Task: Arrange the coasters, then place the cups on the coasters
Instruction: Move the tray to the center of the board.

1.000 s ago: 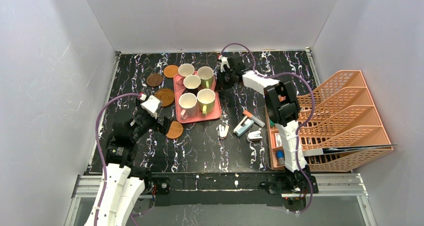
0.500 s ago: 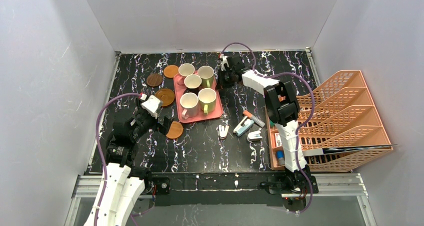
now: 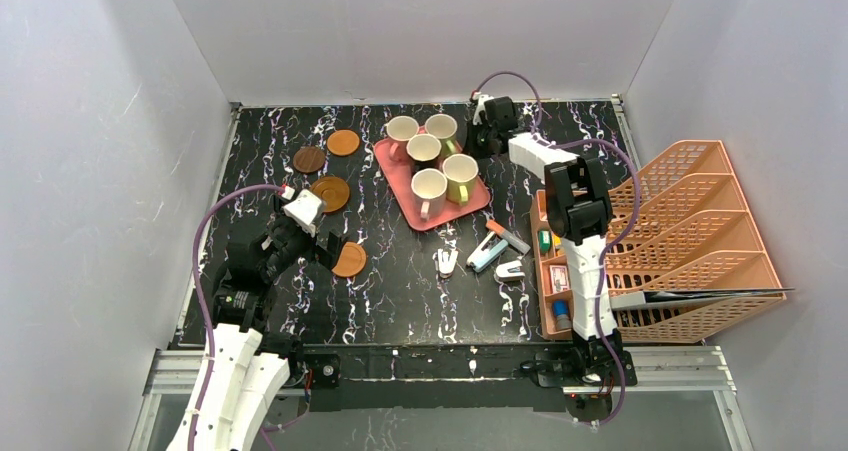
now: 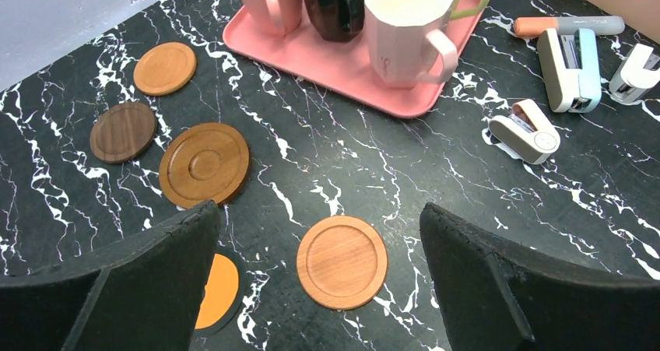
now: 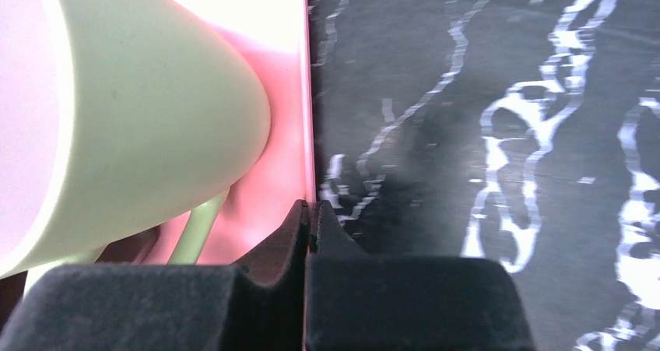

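Right gripper (image 5: 310,220) is pinched tight on the rim of the pink tray (image 3: 462,201), fingers pressed together with the edge between them. The grip is at the tray's far right corner, with the right arm stretched out to the far side of the table (image 3: 400,301). The tray sits skewed, centre-far on the table.

All five cups are on the tray:
- Pink cup (image 3: 402,129) at the far left end.
- Yellow-green cup (image 3: 441,126) at the far right end, just beside the gripper.
- Dark brown cup (image 3: 423,148) in the middle.
- Second yellow-green cup (image 3: 460,167) on the right, nearer.
- Second pink cup (image 3: 429,183) at the near end.

Left gripper (image 3: 322,243) has its jaws spread wide and holds nothing, over the near left part of the table.

Coasters are all on bare table, left of the tray:
- Light brown coaster (image 4: 342,261) shows between the left fingers in the wrist view, untouched.
- Rimmed brown coaster (image 3: 330,193) lies farther back.
- Dark brown coaster (image 3: 309,159) is just beyond that one, to the left.
- Orange coaster (image 3: 343,142) is farthest.
- Orange disc (image 4: 216,287) is partly hidden behind the left finger, near the light brown coaster.

Clutter right of centre: small white stapler (image 3: 446,262), blue stapler (image 3: 487,255), another white stapler (image 3: 511,269) and a marker (image 3: 508,236). An orange file rack (image 3: 680,231) stands at the right edge.
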Motion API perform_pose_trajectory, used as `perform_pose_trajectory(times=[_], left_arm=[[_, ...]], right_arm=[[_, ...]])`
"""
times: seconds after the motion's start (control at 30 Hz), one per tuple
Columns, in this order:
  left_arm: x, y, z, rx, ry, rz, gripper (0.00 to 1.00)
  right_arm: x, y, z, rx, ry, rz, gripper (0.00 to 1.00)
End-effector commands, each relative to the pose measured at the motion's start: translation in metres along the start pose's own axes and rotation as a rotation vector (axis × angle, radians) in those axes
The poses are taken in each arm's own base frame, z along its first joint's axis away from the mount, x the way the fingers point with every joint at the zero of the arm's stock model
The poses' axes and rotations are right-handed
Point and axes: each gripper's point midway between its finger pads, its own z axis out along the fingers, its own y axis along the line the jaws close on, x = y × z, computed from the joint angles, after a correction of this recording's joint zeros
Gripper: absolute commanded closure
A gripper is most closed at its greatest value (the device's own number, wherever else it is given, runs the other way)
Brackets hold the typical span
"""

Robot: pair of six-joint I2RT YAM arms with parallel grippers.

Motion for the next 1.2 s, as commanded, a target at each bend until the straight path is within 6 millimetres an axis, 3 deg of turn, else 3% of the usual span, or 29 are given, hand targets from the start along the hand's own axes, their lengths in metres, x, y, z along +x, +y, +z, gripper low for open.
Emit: perform_pose_trajectory(times=[0.0,0.37,0.67,0.9,1.17], left_arm=[[-0.002,-0.001,-0.001,0.012,0.002,0.006,0.02],[-0.002,0.000,0.000,0.005,0.006,0.005,0.02],[-0.002,0.001,0.000,0.001,0.005,0.004,0.02],[-0.001,0.002,0.000,-0.003,0.007,0.004,0.02],[-0.002,0.002,-0.001,-0.004,0.005,0.005,0.02]], right_arm=[[0.013,-0.112,-0.004,0.331,0.015,0.016,0.99],[0.008,-0.165,-0.023,0.499,-0.017,0.127,0.99],[0.000,-0.193,-0.048,0.534,-0.063,0.228,0.99],[-0.007,-0.201,-0.065,0.565,-0.108,0.247,0.99],[-0.007,-0.206,-0.071,0.608,-0.129,0.279,0.99]])
